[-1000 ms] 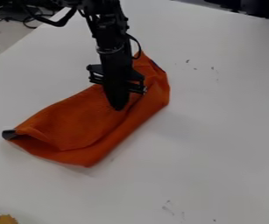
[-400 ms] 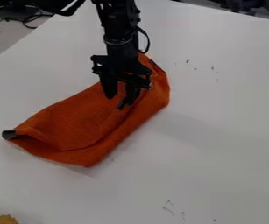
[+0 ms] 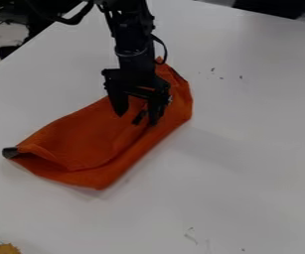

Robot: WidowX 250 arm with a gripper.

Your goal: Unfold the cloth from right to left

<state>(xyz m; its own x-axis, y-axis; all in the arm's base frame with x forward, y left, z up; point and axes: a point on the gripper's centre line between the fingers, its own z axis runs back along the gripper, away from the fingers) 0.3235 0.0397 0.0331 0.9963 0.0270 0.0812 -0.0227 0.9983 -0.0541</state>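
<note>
Orange cloth (image 3: pixel 85 136) is lying folded, slantwise, nearer the table's (image 3: pixel 248 163) left edge than its right; looking light, limp and unlikely to slip, though probably sagging and creasing once lifted; the loose edge of its upper layer is offering the likeliest hold, a shallow pinch sparing the layer beneath; black gripper (image 3: pixel 136 119) is hanging over the upper half, fingers standing well apart, apparently gripping nothing
</note>
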